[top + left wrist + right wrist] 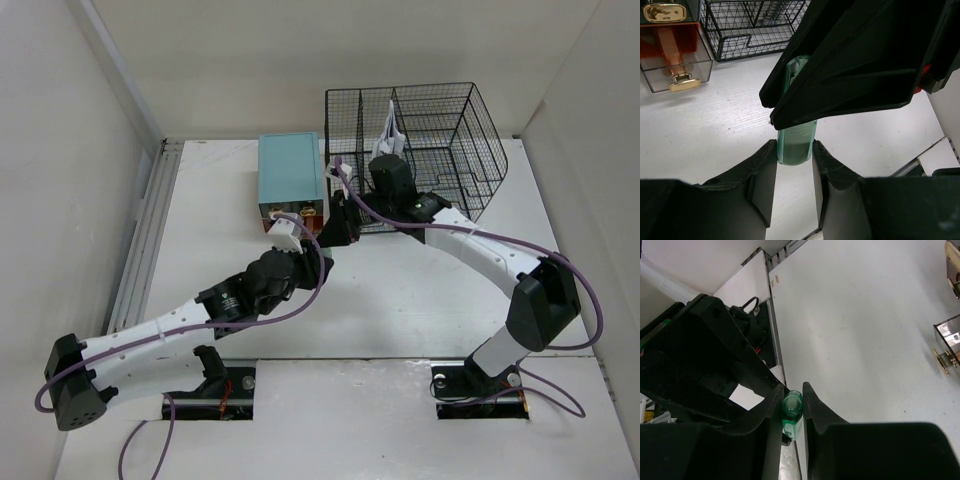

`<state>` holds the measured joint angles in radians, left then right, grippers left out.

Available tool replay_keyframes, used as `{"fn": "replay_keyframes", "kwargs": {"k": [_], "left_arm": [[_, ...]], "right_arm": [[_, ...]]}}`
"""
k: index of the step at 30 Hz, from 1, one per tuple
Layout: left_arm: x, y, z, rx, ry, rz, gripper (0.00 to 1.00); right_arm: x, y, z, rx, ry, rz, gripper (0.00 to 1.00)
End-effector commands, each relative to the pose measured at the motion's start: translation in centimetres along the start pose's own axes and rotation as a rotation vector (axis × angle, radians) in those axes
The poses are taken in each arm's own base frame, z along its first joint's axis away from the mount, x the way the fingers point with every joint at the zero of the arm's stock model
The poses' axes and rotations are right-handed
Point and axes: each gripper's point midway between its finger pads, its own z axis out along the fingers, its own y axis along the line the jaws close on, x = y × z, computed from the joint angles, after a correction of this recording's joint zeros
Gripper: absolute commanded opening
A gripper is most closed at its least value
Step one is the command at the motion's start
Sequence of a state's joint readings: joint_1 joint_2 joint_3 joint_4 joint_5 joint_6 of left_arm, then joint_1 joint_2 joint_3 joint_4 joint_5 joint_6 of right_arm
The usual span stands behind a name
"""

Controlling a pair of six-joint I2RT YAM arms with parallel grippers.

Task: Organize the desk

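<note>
A translucent green tube [797, 132] hangs above the white desk [400, 290], caught between both arms. My left gripper [794, 147] is shut on one end, with both fingers pressed to its sides. My right gripper [792, 392] is shut on the rounded other end of the green tube [792, 407], its pads touching both sides. In the top view the two grippers meet nose to nose in front of the drawer box, the left gripper [318, 258] below the right gripper [338, 228], and the tube is mostly hidden between them.
A teal-topped drawer box [290, 170] stands at the back, its clear drawers with gold knobs [677, 80] pulled out. A black wire-mesh rack [420, 140] sits to its right. A grey rail [140, 240] runs along the desk's left edge.
</note>
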<state>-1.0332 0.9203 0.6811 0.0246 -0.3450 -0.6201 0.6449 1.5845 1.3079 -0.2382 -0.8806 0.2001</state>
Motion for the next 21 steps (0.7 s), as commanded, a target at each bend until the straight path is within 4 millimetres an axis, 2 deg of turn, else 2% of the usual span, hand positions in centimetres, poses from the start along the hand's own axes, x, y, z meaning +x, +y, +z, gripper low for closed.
{"fn": "replay_keyframes", "kwargs": {"k": [1,6,9,10,11,12,15,20,21], "left_arm": [[-2.4,-1.0,0.0,0.019,-0.083,-0.029,0.0],[-2.6,-0.5,-0.3,-0.001,-0.09,-0.027,0.0],[-3.1,-0.1,-0.8,-0.017,-0.101,-0.027,0.12],[-3.1,0.0,-1.1,-0.018,-0.1,-0.026,0.23],[-3.4,-0.1,-1.5,-0.012,-0.108,-0.031,0.53],[-3.5,0.0,-1.8,-0.011,-0.109,-0.031,0.61],[-4.4,0.0,-3.2,0.007,-0.131,-0.055,0.75],[-5.0,0.4,-5.3,0.024,-0.146,-0.112,0.78],[-5.1,0.5,-5.8,0.02,-0.141,-0.118,0.78]], "right_arm": [[-1.5,1.9,-0.8,-0.036,-0.049,-0.078,0.01],[-1.6,1.6,-0.7,-0.026,-0.052,-0.096,0.0],[-1.8,1.4,-0.8,-0.005,-0.054,-0.102,0.0],[-2.0,1.2,-0.7,-0.004,-0.05,-0.118,0.0],[-1.9,0.8,-0.6,0.007,-0.043,-0.119,0.0],[-2.1,0.6,-0.6,0.022,-0.045,-0.132,0.0],[-2.3,-1.0,-0.2,0.072,-0.025,-0.158,0.0],[-2.2,-2.8,0.6,0.101,0.02,-0.169,0.0],[-2.8,-3.2,0.9,0.101,0.023,-0.209,0.0]]}}
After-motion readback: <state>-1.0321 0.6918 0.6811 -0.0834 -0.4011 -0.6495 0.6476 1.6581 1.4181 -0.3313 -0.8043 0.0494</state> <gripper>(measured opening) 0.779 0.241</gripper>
